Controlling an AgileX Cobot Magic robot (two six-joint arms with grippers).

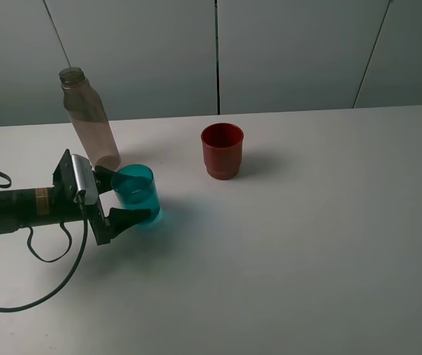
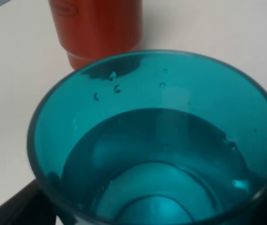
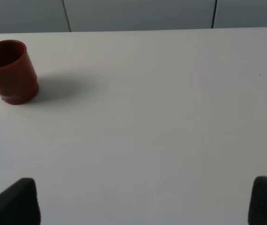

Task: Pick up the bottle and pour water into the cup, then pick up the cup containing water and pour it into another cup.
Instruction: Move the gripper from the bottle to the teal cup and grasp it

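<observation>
From the high view, the left gripper [image 1: 129, 196] lies low over the left side of the table [image 1: 322, 244], and its jaws are closed on the teal cup [image 1: 135, 194], one dark finger [image 1: 107, 177] on the far side of the cup and the other on the near side. The cup is about upright; I cannot tell if it stands on the table or is just above it. The bottle [image 1: 89, 118] stands upright just behind the gripper, near the back edge and apart from the cup. The red cup [image 1: 222, 150] stands upright near the middle of the table, well apart from both. In the left wrist view, the teal cup fills most of the picture, with water [image 2: 161, 154] in its lower part and some drops on its inner wall; the red cup is beyond it, and the dark fingers show only at the two lower corners. In the right wrist view, the right gripper [image 3: 145, 187] is wide open over bare table and holds nothing, with the red cup far from it
</observation>
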